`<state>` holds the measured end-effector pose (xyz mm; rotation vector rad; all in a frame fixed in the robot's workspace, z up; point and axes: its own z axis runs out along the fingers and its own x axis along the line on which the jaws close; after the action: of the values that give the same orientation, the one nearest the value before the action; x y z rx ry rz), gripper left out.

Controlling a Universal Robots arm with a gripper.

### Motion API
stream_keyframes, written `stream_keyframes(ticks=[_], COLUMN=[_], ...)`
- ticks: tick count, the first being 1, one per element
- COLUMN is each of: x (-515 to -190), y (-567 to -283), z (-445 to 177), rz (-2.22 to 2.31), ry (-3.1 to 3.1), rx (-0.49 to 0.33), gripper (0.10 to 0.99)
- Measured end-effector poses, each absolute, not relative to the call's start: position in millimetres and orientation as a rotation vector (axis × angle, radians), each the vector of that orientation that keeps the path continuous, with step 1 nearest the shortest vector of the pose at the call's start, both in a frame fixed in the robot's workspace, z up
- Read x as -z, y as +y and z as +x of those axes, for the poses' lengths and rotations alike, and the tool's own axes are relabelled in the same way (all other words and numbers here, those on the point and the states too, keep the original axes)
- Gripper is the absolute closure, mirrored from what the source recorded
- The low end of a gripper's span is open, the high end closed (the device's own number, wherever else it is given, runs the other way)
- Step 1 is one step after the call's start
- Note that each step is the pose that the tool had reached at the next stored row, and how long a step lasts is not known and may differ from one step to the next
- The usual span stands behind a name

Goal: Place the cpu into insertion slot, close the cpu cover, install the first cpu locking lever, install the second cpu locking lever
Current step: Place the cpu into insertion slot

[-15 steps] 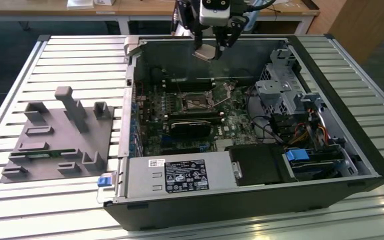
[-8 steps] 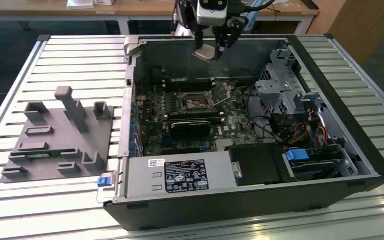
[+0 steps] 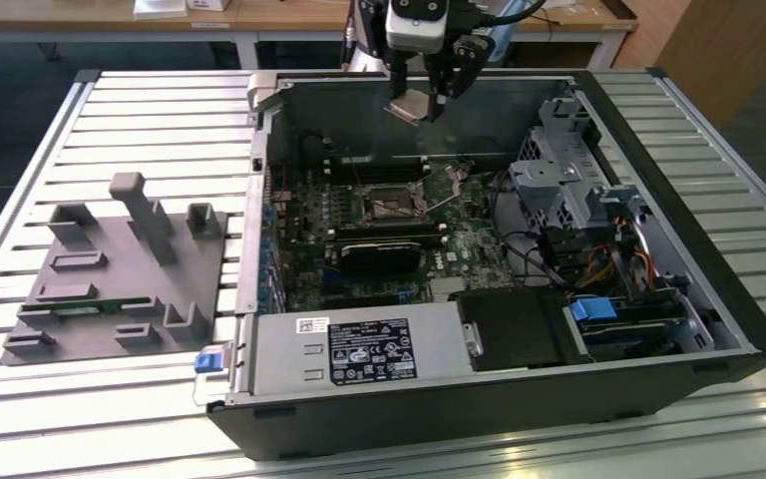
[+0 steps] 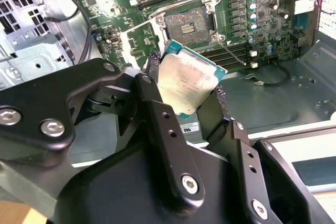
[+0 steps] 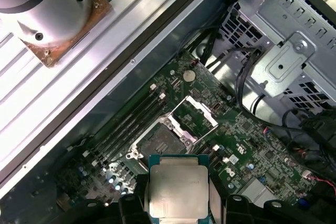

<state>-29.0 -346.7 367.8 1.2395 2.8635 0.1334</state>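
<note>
Our fingers [image 4: 157, 114] pinch the cpu [image 4: 190, 81] by its edges, held tilted well above the insertion slot [image 4: 189, 24], whose cpu cover [image 5: 197, 116] seems raised. We should level it and match corners before seating.

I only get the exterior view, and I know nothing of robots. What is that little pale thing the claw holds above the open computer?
Observer: The second wrist view shows it close up. It is the cpu, a flat square chip with a silvery top, pinched by two opposite edges in the gripper.
Operator: Is the spot where it goes free?
Observer: Yes. In the first wrist view the insertion slot lies bare, with nothing seated in it.
Operator: Does it have a lid?
Observer: It does. In the first wrist view the cpu cover, a thin metal frame, is swung open beside the slot.
</note>
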Motion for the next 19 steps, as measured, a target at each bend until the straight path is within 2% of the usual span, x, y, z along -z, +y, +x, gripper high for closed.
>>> stream_keyframes(ticks=[19], x=[-365.0], y=[-346.3], z=[-29.0], rz=[1.517], ry=[2.716], rx=[-0.126], gripper=[0.549])
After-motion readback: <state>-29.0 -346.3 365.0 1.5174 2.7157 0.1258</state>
